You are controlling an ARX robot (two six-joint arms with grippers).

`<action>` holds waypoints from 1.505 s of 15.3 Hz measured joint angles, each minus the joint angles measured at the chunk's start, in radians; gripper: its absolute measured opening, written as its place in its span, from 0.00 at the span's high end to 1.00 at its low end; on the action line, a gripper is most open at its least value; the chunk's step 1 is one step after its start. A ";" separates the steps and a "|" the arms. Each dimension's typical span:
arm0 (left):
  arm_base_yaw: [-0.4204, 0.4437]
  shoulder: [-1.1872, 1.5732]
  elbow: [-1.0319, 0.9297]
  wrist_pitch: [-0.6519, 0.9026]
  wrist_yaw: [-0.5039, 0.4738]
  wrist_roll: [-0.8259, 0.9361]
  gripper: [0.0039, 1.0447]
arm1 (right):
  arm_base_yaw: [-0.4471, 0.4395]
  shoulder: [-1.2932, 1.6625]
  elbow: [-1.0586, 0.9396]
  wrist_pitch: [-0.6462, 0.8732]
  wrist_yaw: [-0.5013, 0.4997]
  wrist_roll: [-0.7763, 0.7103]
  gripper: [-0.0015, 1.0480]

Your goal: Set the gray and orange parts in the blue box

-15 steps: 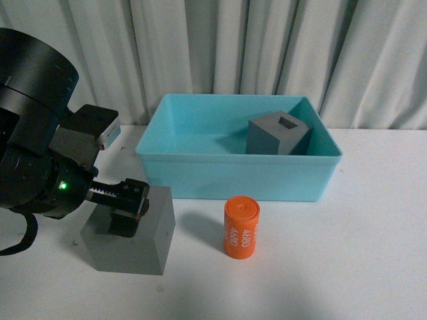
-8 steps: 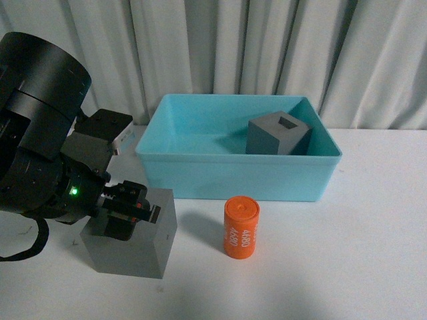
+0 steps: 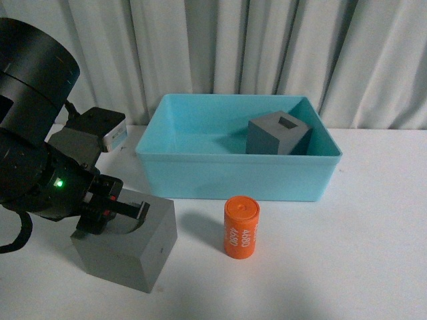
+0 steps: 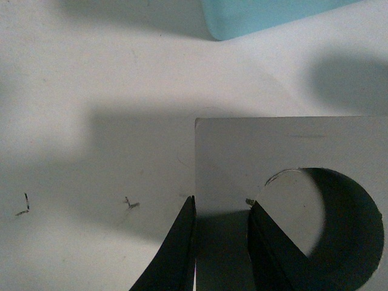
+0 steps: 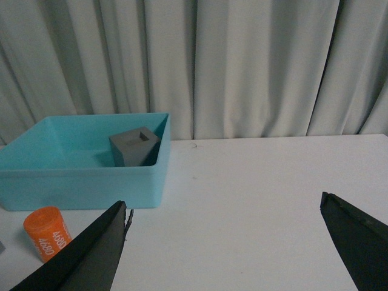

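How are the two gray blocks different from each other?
The round-hole cube has a round hole on top; the square-hole cube has a square one. The round-hole cube is outside the blue box; the square-hole cube lies tilted inside it. The left hand pinches the round-hole cube's wall; nothing holds the square-hole cube. Both are gray cubes.

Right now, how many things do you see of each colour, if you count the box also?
Gray: 2, the round-hole cube outside the bin and the square-hole cube inside it
Orange: 1, the cylinder
Blue: 1, the bin
Total: 4
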 joint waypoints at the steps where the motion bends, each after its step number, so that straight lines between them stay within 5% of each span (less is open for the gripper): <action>1: 0.006 -0.011 0.019 -0.021 0.010 0.010 0.82 | 0.000 0.000 0.000 0.000 0.000 0.000 0.06; 16: 0.060 -0.093 0.333 -0.286 0.110 -0.018 0.82 | 0.000 0.000 0.000 0.000 0.000 0.000 0.06; 23: -0.105 0.096 0.686 -0.401 0.068 -0.154 0.82 | 0.000 0.000 0.000 0.000 0.000 0.000 0.06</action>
